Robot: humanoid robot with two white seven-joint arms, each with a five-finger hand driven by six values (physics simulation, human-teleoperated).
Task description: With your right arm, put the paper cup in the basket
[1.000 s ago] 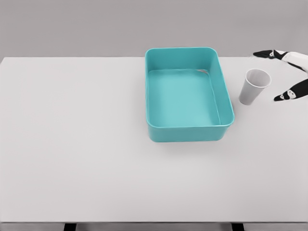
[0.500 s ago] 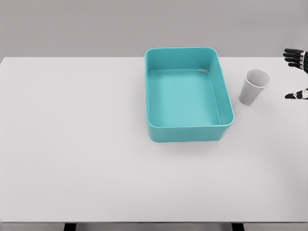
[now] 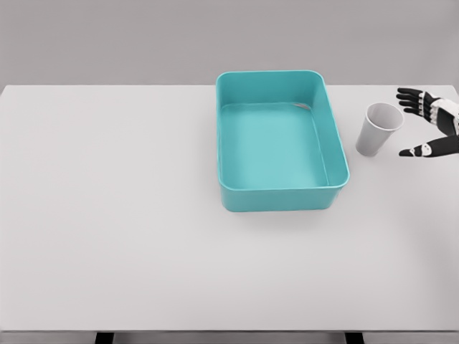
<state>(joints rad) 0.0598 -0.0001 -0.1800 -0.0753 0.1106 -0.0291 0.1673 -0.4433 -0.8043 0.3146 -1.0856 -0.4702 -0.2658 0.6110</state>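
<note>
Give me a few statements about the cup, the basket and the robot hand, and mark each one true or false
1. The cup stands upright on the table. True.
2. The cup is inside the basket. False: it stands on the table just right of the basket, which holds nothing.
3. The right robot hand grips the cup. False: its fingers are spread and it sits right of the cup, not touching it.
4. The basket is teal. True.
5. The left robot hand rests beside the basket. False: no left hand is in view.
</note>
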